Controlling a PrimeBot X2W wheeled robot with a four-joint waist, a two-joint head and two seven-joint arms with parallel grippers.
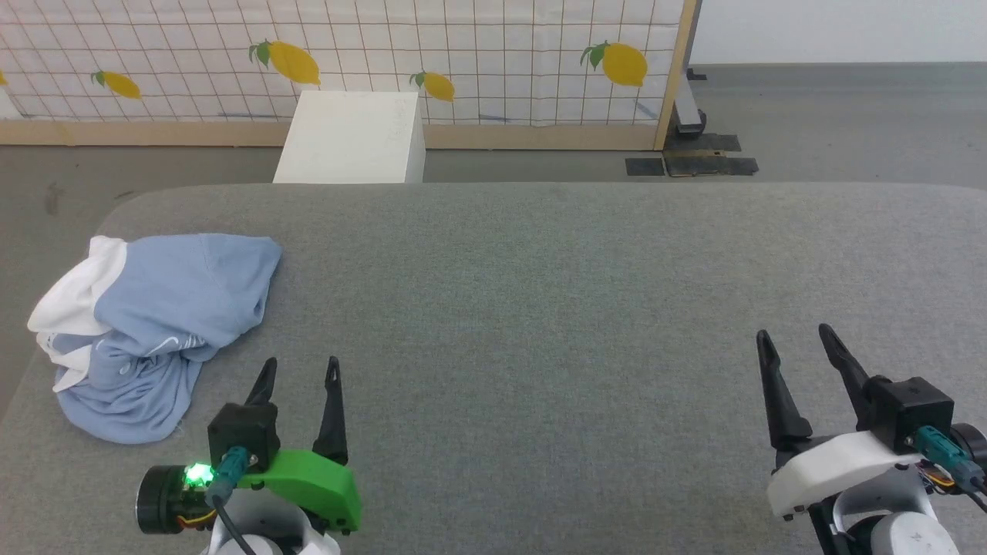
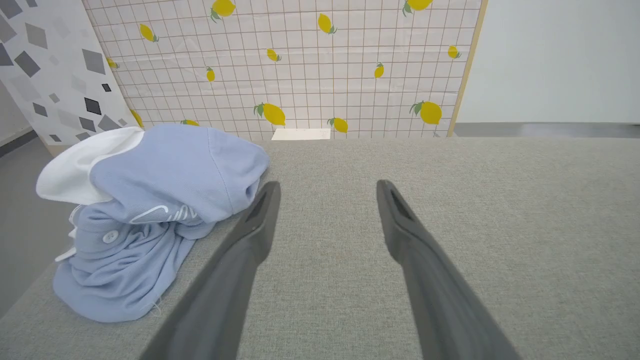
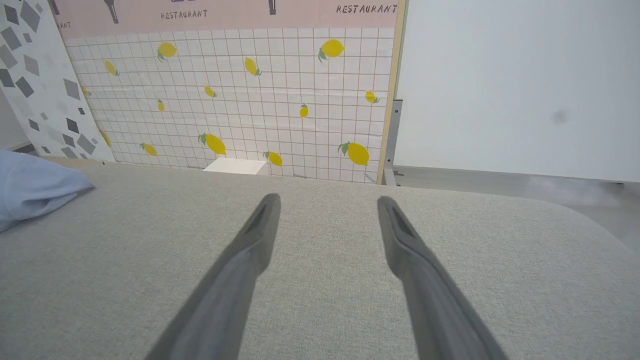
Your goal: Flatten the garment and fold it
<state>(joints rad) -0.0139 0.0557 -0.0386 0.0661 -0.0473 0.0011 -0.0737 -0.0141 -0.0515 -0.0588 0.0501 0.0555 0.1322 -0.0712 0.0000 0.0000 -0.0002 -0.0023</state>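
A crumpled light blue polo shirt [image 1: 177,308] is heaped at the grey fabric counter's [image 1: 540,308] edge, where it could easily be dragged off. The left gripper [image 1: 301,360] and right gripper [image 1: 794,330] are released and empty.

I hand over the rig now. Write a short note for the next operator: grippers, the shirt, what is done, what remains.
Left gripper: open, empty, just right of the garment.
Right gripper: open, empty, over the table, far from the garment.
Garment: crumpled heap near the table's left edge.
Done: nothing yet.
Left: spread it flat, then fold.
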